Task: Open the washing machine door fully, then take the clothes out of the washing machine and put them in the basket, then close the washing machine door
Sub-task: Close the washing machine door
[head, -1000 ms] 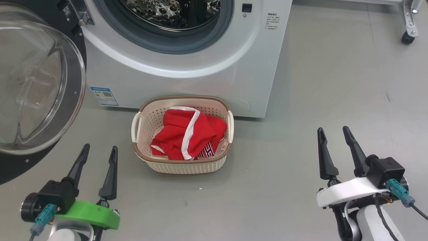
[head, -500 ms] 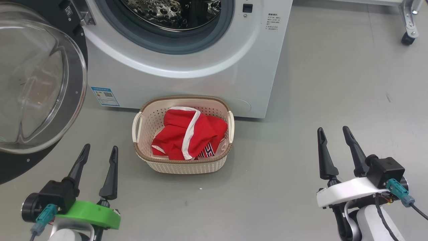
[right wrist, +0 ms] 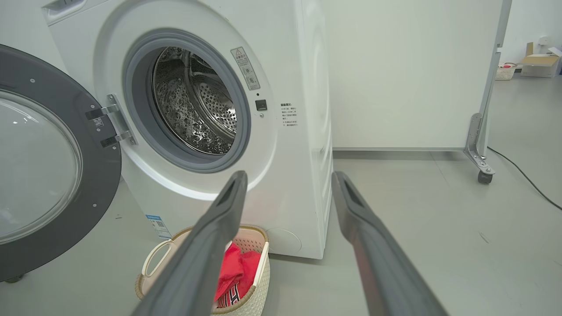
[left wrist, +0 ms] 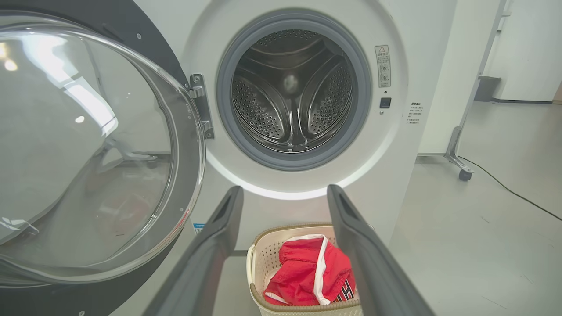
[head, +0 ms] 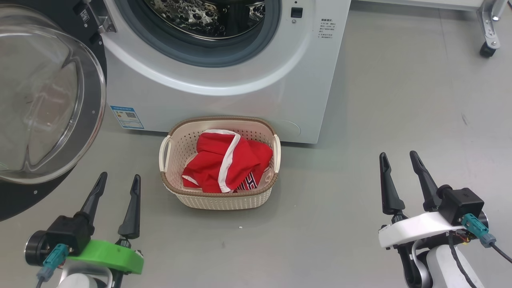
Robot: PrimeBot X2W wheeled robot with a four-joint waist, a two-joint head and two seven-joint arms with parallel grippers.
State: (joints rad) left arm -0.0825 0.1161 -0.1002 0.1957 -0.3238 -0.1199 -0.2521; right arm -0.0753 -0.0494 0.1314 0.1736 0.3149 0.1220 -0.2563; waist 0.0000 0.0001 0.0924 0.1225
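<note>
- Standing wide open, the washing machine door [head: 40, 100] hangs from its hinge on the robot's-left side of the washing machine [head: 224, 100]. Its glossy black rim and bulging clear glass bowl face out into the room.
- The washing machine's round opening is uncovered. Behind its grey rubber ring, the steel drum [left wrist: 292, 92] shows perforated metal and raised ribs.
- The basket [head: 220, 200], cream with a brown rim, sits on the grey floor [head: 400, 100] directly in front of the washing machine, below the opening. Its back rim is very close to the machine's front panel; I cannot tell whether they touch.
- The clothes [head: 224, 164] lie heaped inside the basket: red fabric with a white trim band, and a bit of block lettering peeking out at the near side.
- A small blue label [head: 127, 117] is stuck low on the washing machine's front, towards the hinge side.
- The left gripper [head: 121, 176] hovers in front of the washing machine, near the door's lower edge and beside the basket, jaws apart and empty.
- The right gripper [head: 398, 154] hovers out past the washing machine's other front corner, well apart from the basket, jaws apart and empty.
</note>
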